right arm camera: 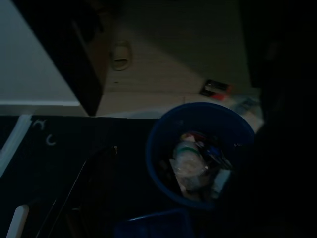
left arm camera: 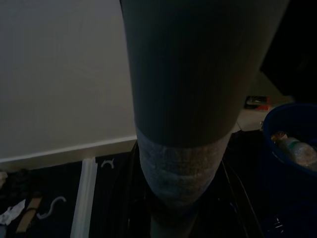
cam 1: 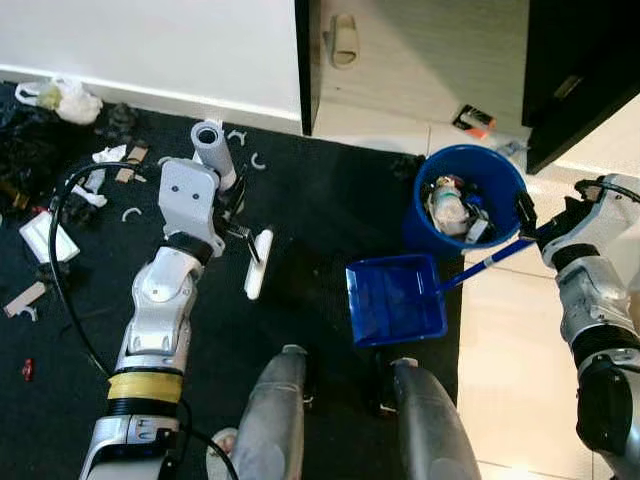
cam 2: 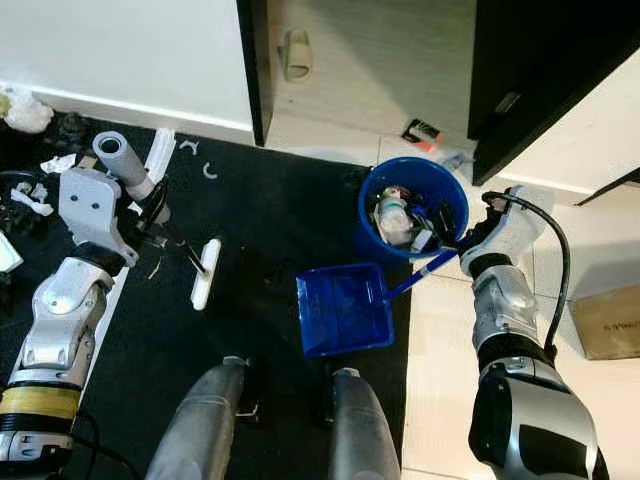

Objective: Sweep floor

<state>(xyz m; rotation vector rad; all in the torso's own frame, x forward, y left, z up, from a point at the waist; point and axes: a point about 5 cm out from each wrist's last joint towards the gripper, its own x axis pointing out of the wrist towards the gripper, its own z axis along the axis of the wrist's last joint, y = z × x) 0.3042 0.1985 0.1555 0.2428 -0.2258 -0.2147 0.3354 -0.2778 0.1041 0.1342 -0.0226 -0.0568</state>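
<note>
My left gripper (cam 1: 234,203) is shut on the pale grey broom handle (cam 1: 213,146), over the black carpet (cam 1: 320,200). The broom's white brush head (cam 1: 258,262) rests on the carpet just right of that arm. A blue dustpan (cam 1: 395,298) lies flat in front of my legs, empty as far as I can see. Its blue handle (cam 1: 488,261) runs up to my right gripper (cam 1: 527,226), which is shut on it beside the blue bucket (cam 1: 470,153). The bucket holds a bottle and other rubbish. In the left wrist view the broom handle (left arm camera: 188,99) looms close.
Paper scraps, cardboard bits and white hooks (cam 1: 112,163) litter the carpet's left side, near a white bag (cam 1: 62,98). A dark door post (cam 1: 307,65), a slipper (cam 1: 343,40) and a black cabinet (cam 1: 575,70) stand beyond. Pale tiles (cam 1: 510,350) lie to the right.
</note>
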